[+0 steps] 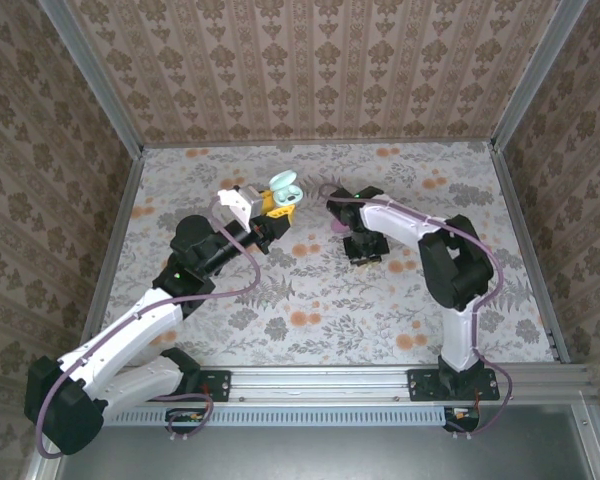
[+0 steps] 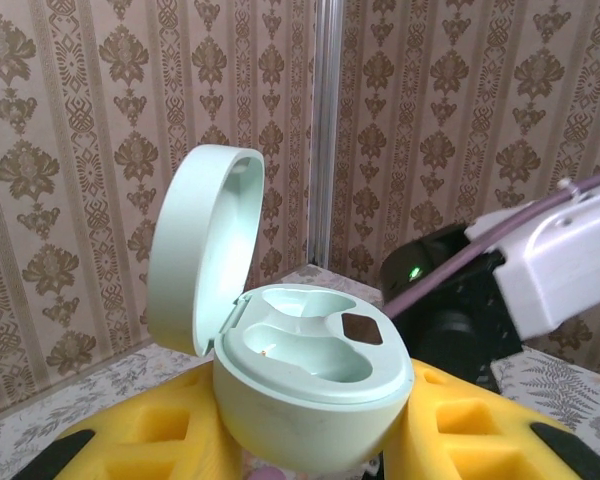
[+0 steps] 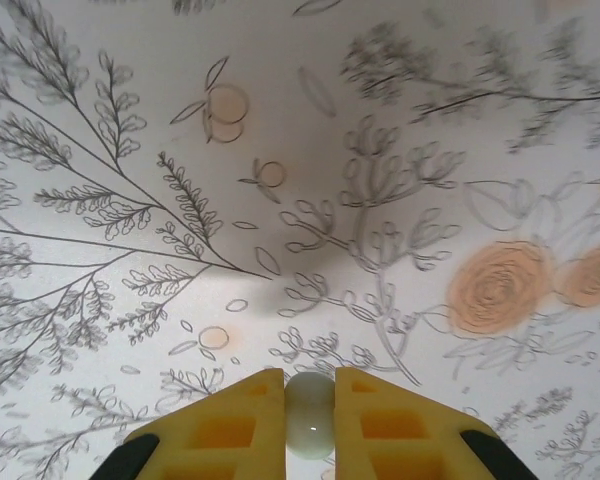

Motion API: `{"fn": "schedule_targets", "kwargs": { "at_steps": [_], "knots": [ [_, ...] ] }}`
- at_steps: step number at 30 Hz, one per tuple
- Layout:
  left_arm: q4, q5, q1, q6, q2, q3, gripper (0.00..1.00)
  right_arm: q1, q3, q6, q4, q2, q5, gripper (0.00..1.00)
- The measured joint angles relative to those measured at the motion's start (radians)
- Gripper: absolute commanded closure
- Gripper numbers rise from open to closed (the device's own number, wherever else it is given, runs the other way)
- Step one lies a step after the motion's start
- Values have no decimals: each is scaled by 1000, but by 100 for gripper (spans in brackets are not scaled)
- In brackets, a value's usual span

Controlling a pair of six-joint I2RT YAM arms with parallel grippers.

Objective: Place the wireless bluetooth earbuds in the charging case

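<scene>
Right wrist view looks down on the floral-printed table cover [image 3: 400, 150]. At 6 o'clock the right gripper [image 3: 310, 388] has its yellow foam-padded fingers [image 3: 225, 430] part open around a pale whitish bean-sized plastic earbud [image 3: 310, 422], which is between them but not yet gripped; whether the bud touches the cloth I cannot tell. Left wrist view gives the detail of the other task piece — a mint-green pebble-shaped plastic charging case [image 2: 315, 365] with its lid swung up and open toward 10 o'clock. The left gripper [image 2: 315, 445] clamps the case low down, its yellow pads bearing on it from 8 and 4 o'clock. The two moulded wells look empty, and a small dark square patch [image 2: 362, 328] sits at the 2 o'clock side of the tray. At 3 o'clock behind the case stands the white-and-black right arm [image 2: 555, 265] with its purple cable, against brown damask wallpaper [image 2: 80, 150]. Top external view supplies the layout: the left gripper [image 1: 277, 208] holds the case at 10 o'clock from the right gripper [image 1: 363, 246] — near, but apart. A small pinkish-purple thing [image 1: 337, 228] lies just beside the right arm, too small to identify.
</scene>
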Motion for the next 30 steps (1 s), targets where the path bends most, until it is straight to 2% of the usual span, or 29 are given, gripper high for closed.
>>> {"fn": "schedule_targets", "kwargs": {
  "at_steps": [13, 23, 30],
  "knots": [
    [11, 25, 0, 0, 131, 0, 66, -84, 11, -8, -8, -293, -119, 84],
    [34, 55, 0, 0, 198, 0, 67, -90, 139, -31, -27, -386, -262, 84],
    [47, 68, -1, 0, 226, 0, 67, -90, 169, -30, -27, -407, -357, 84]
  ]
}}
